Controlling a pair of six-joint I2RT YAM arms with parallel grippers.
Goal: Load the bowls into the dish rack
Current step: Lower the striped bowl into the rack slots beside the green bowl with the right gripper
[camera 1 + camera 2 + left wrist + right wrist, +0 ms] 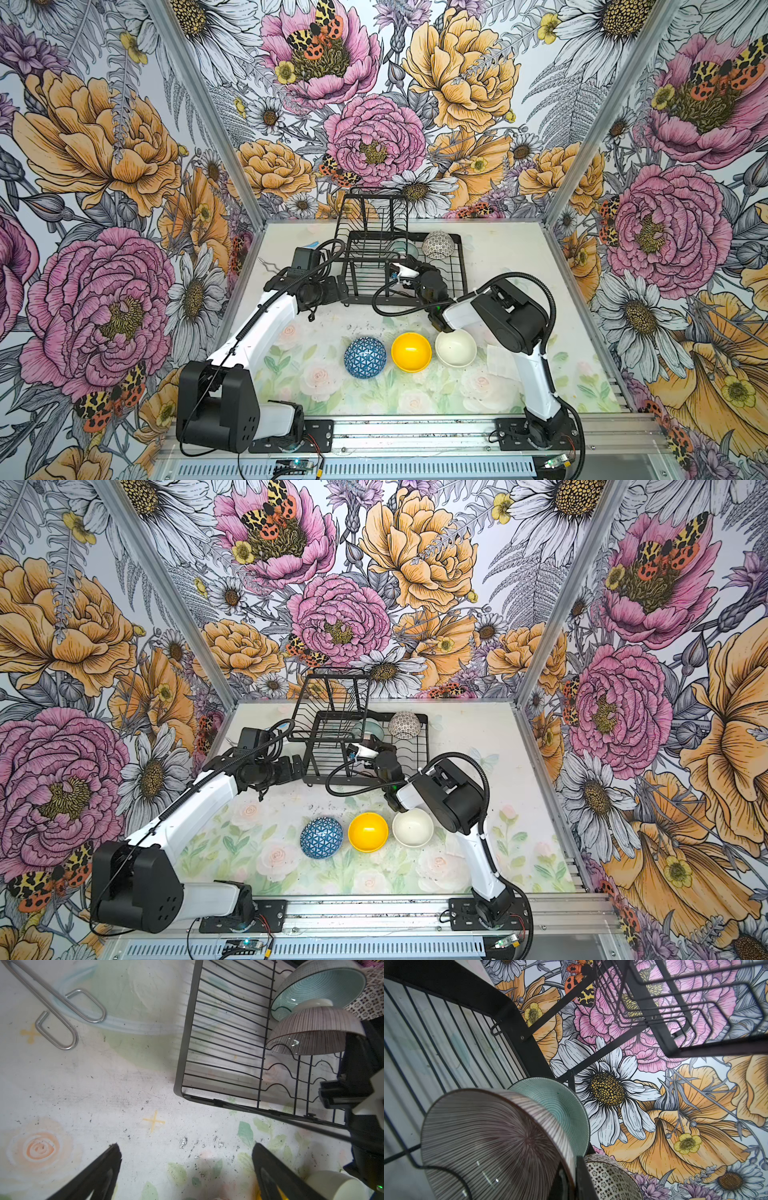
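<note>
The right gripper is clamped on the rim of the pink radial-lined bowl, which stands tilted on edge among the wavy wires of the dish rack. Just behind it leans the pale teal ringed bowl, and beside that the black-and-white geometric bowl sits dome-up at the rack's back right corner. The raised wire basket tier stands over the rack's left part. The left gripper hangs with its jaws spread wide and empty over bare table, near the rack's front left corner; a bent metal wire clip lies well apart from it. Near the front edge the blue triangle bowl, the yellow bowl and the cream-white bowl sit in a row, the right arm overhanging the cream one's far rim.
</note>
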